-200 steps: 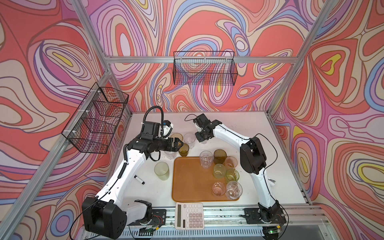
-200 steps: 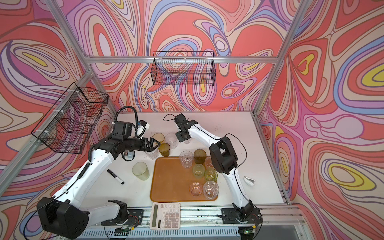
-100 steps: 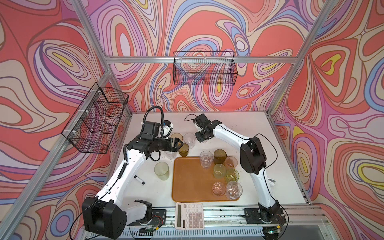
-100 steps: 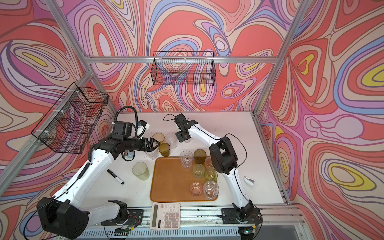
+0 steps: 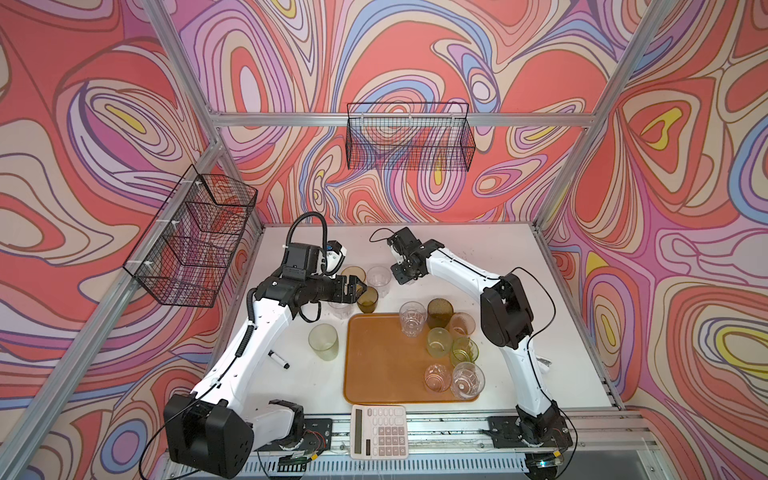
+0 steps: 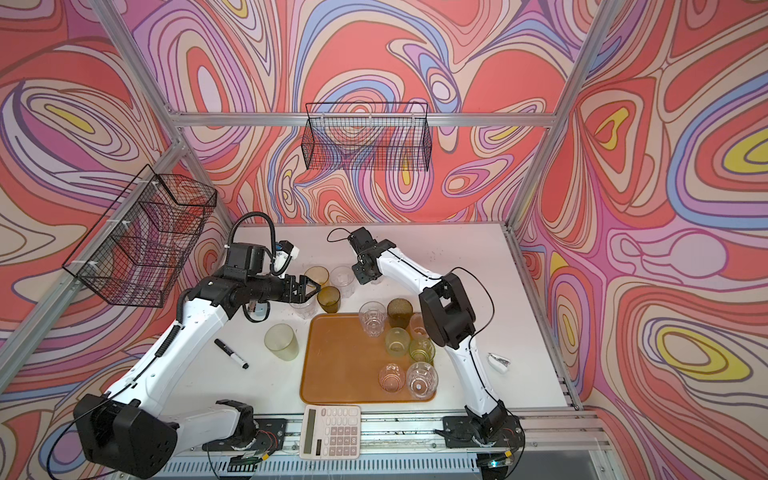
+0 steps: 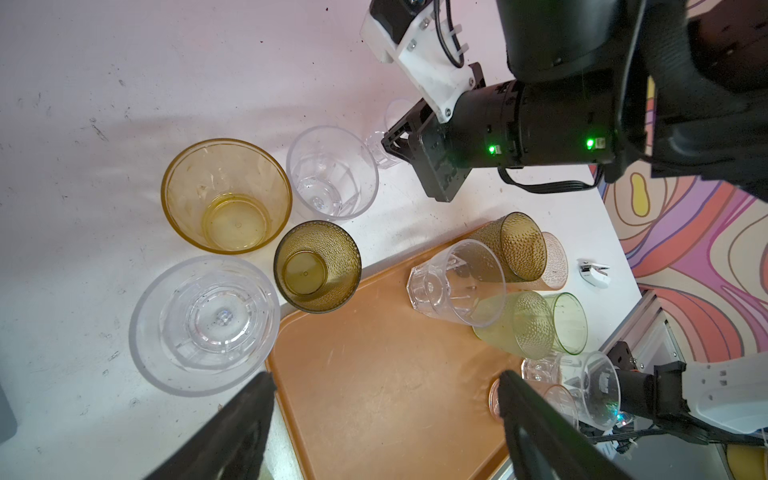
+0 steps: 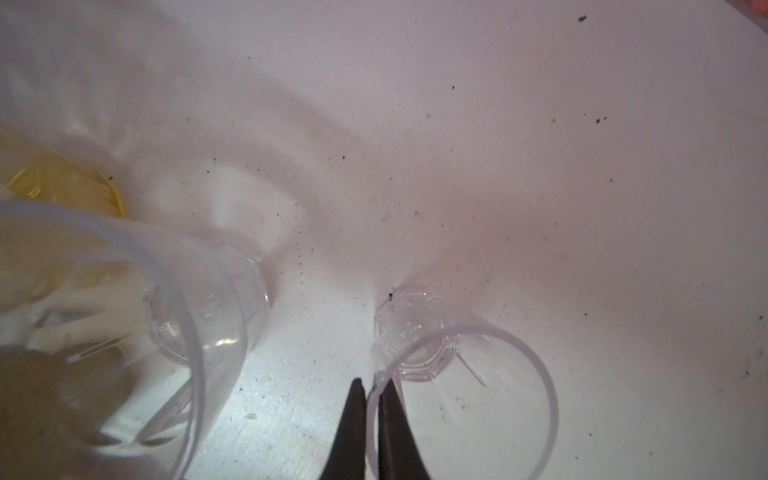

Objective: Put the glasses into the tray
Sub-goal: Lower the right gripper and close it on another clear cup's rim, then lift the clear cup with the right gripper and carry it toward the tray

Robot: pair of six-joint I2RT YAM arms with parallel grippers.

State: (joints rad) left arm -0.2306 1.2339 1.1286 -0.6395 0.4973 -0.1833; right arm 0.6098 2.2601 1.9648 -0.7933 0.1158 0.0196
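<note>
a pale yellow-green tumbler (image 5: pixel 323 341) stood on the counter (image 5: pixel 478 249) left of the tray (image 5: pixel 374 374). the left end effector (image 7: pixel 385 376) hung wide open and empty near an olive-brown dimpled tumbler (image 7: pixel 316 266) at the tray's far left corner, with an amber tumbler (image 7: pixel 226 195) and a wide clear tumbler (image 7: pixel 203 316) beside it. farther right, beyond the tray, the right end effector (image 8: pixel 374 399) was pinched closed on the thin wall of a small clear tumbler (image 8: pixel 419 345), one finger inside the rim, one outside. seven glasses (image 5: pixel 439 341) stood in the tray's right half. the gripped tumbler looked light, stiff and slick; a rim pinch could let it swing or slip, so a deep bite and slow lift seemed wise.
</note>
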